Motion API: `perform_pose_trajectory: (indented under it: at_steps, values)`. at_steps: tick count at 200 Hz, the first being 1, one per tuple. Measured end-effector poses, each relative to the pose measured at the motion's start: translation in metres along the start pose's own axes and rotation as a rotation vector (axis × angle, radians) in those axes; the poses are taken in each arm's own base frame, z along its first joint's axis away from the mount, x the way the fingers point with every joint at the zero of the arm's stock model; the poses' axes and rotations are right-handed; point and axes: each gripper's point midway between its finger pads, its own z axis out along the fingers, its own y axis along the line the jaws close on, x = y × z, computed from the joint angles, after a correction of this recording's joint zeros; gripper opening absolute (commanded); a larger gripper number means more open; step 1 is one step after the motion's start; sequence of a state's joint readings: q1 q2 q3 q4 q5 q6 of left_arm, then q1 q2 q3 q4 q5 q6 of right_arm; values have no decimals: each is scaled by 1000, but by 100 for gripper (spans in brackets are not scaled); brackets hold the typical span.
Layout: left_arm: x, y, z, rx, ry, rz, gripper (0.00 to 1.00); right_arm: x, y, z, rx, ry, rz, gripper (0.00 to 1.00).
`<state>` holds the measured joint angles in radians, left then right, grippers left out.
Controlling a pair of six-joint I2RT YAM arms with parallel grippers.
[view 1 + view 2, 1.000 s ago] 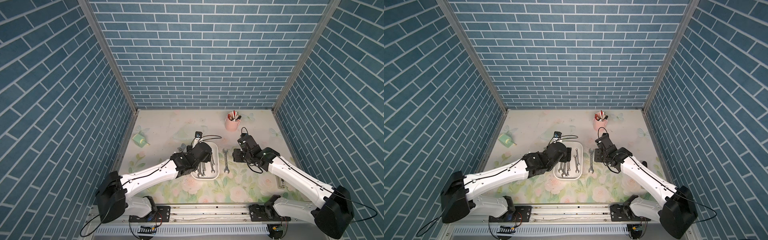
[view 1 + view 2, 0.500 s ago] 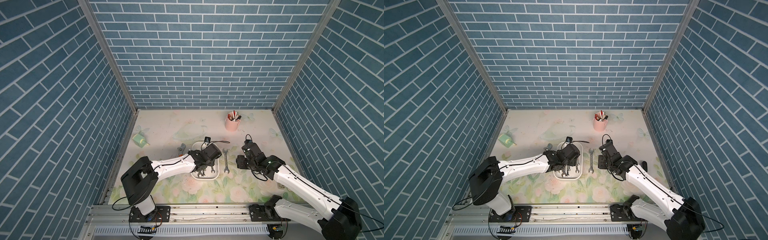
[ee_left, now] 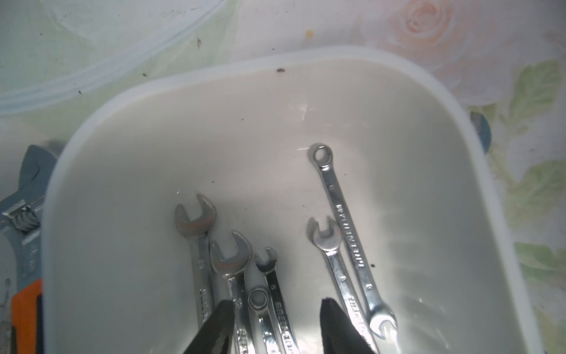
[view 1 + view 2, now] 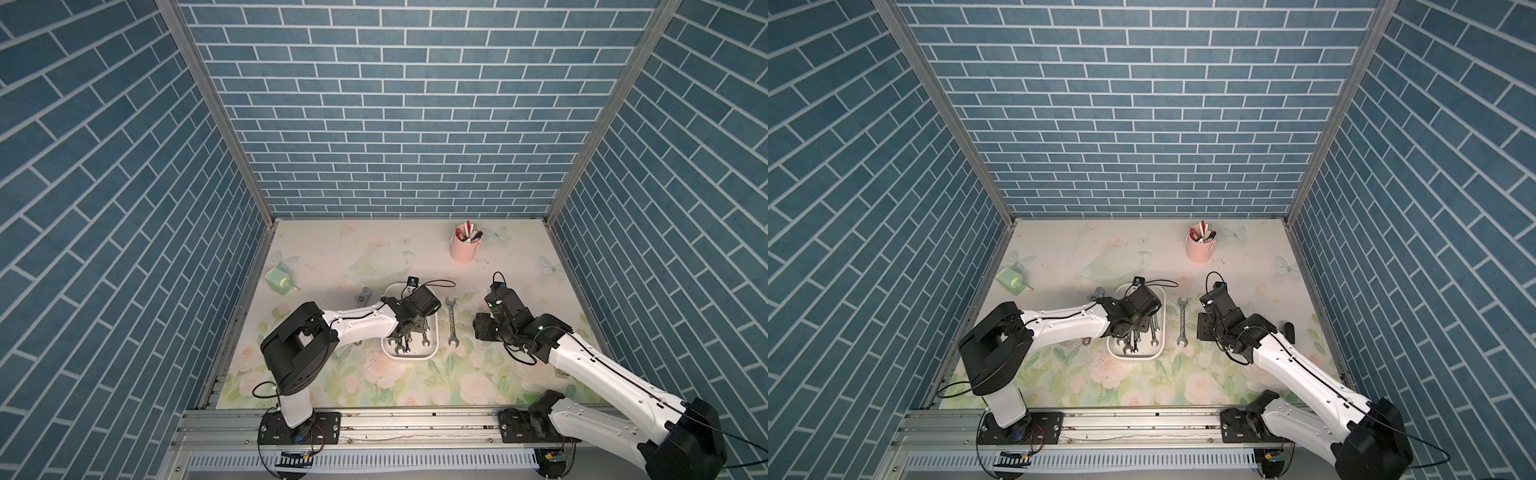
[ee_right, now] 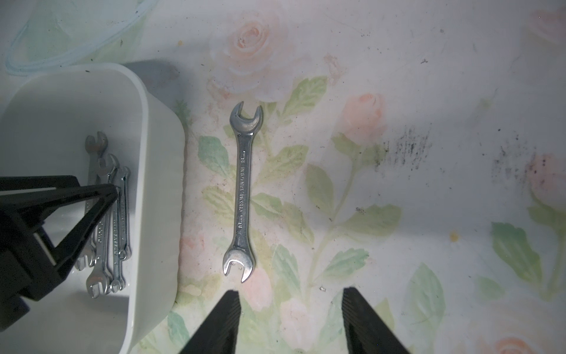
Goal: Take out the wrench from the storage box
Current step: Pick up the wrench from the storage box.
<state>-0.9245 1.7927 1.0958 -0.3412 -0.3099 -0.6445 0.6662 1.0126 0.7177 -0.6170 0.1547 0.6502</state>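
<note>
Left gripper (image 3: 275, 303) half-open astride wrenches (image 3: 230, 257), storage box (image 3: 306, 55) 6 o'clock end, nothing clamped. Looks stiff, slick steel: pinch mid-shank. Right gripper (image 5: 291, 290) empty, open.

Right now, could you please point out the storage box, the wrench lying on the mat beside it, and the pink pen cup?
storage box (image 3: 245, 138): left wrist view, its bare floor.
wrench on the mat (image 5: 243, 187): right wrist view, mid-shank.
pink pen cup (image 4: 463, 251): a top view, its side wall.
</note>
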Motion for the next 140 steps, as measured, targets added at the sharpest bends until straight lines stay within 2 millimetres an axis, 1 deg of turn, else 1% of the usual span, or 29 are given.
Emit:
perform_pose_trajectory:
  at_steps: [39,60,87,140]
  values:
    - [8,10,12,-36,38,-15,49,1,0,2,2,8,-1,57]
    - [8,14,12,-44,44,-24,45,2,0,4,5,15,-2,57]
    - [10,14,13,-38,55,-33,29,5,0,8,10,26,-4,57]
    - [15,17,15,-39,73,-46,28,6,1,12,11,38,-6,58]
